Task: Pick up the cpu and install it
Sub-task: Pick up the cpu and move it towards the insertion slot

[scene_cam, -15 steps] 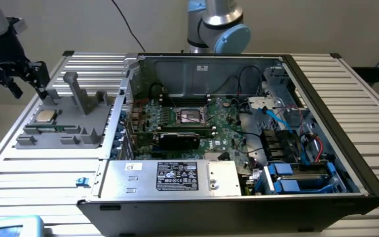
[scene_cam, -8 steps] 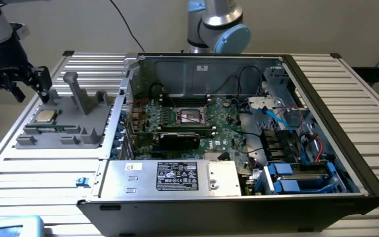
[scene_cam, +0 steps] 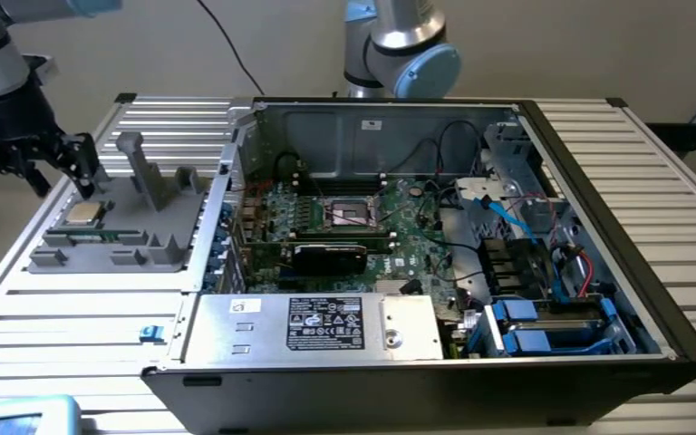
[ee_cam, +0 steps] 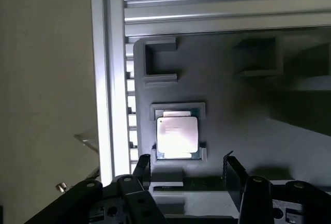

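Observation:
The cpu, a small square chip with a silvery-beige top, lies in a recess of the grey holder block at the exterior view's left. My gripper hangs above and just behind the cpu, open, its black fingers apart and empty. The black-framed motherboard socket sits open in the middle of the computer case.
The grey holder carries upright posts next to the cpu. A silver white-labelled power supply fills the case's front. Blue and red cables and drive bays crowd the case's right side. A second arm base stands behind the case.

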Controlling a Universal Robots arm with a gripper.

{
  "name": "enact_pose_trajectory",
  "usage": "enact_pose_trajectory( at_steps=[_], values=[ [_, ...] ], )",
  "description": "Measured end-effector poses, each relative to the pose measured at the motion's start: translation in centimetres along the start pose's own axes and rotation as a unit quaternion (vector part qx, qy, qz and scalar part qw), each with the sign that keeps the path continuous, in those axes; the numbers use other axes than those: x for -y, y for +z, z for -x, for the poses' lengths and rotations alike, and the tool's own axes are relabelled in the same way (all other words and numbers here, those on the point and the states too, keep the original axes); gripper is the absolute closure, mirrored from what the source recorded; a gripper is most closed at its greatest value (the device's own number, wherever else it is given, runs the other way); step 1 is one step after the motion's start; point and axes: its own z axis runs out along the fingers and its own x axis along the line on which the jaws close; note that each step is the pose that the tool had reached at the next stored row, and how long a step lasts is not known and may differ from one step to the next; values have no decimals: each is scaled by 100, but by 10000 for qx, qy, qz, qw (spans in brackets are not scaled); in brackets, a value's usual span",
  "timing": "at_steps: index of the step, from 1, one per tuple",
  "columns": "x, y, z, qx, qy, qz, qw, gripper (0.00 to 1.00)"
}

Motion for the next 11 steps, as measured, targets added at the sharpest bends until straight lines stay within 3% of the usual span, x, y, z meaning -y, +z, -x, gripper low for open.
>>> enact_pose_trajectory(
  at_steps=[6, 11],
  values=[
    [2, 109, -4, -2, -43, 15, 10000, 32],
    [-9, 193, -16, -6, -80, 66, 9999, 32]
  ],
)
